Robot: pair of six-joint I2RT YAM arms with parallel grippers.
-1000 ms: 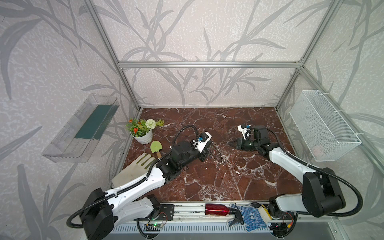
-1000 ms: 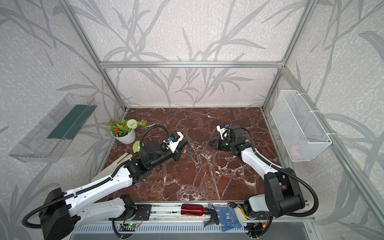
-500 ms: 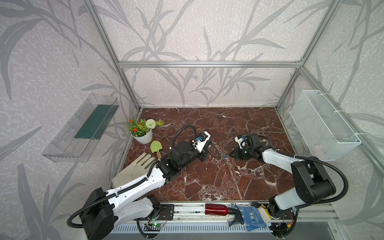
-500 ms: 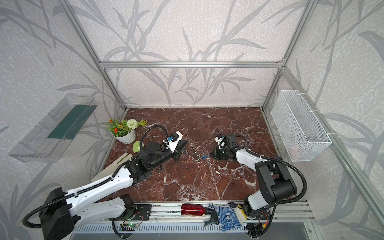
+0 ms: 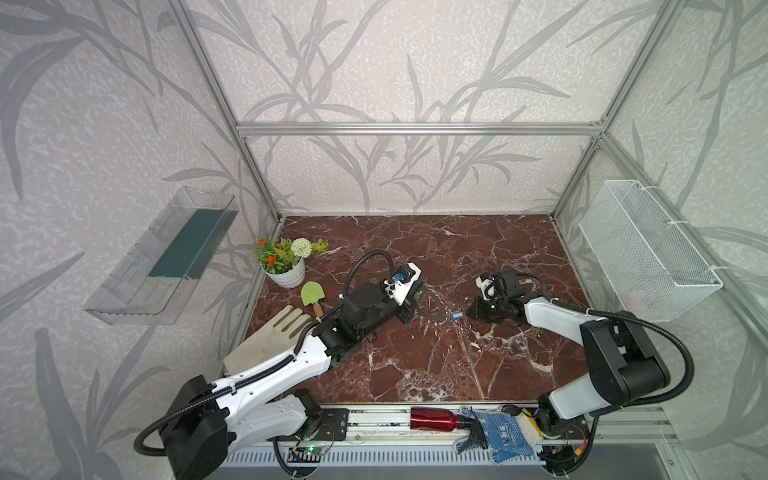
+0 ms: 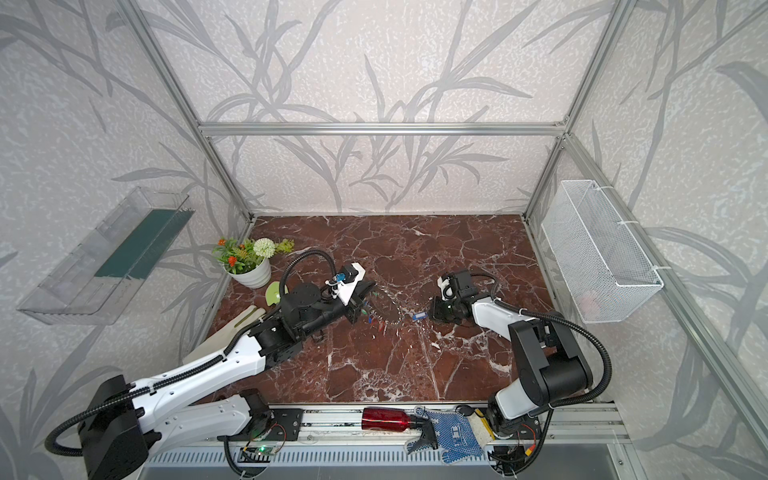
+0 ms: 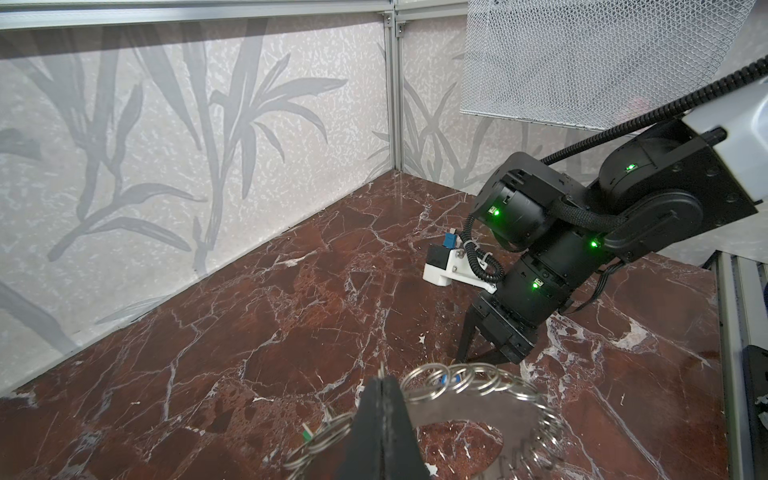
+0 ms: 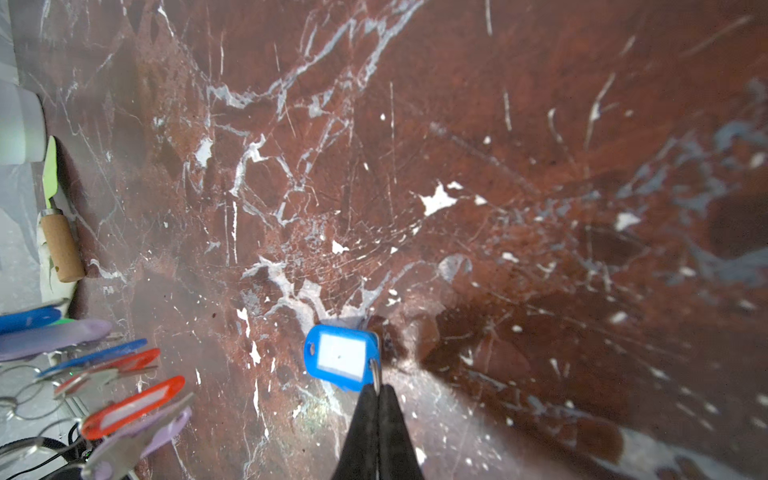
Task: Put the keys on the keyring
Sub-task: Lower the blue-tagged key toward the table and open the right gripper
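The left end effector [image 7: 381, 386] is seen with jaws pressed together, clamped on the rim of the keyring [image 5: 433, 309], which is held at the centre of both top views. The right end effector [image 8: 377, 388] is pinched shut on the small ring of the blue-tagged key [image 8: 340, 357], right of centre in a top view [image 6: 419, 316], just beside the keyring's fringed right edge; contact cannot be told. Red and lilac tagged keys [image 8: 133, 401] are hung from the keyring. Bare counter [image 5: 415, 249] is left open across the upper and lower parts of the top views. A plant pot [image 5: 286, 274], trowel [image 5: 311, 295] and glove [image 5: 270, 336] are crowded along the counter's left edge.
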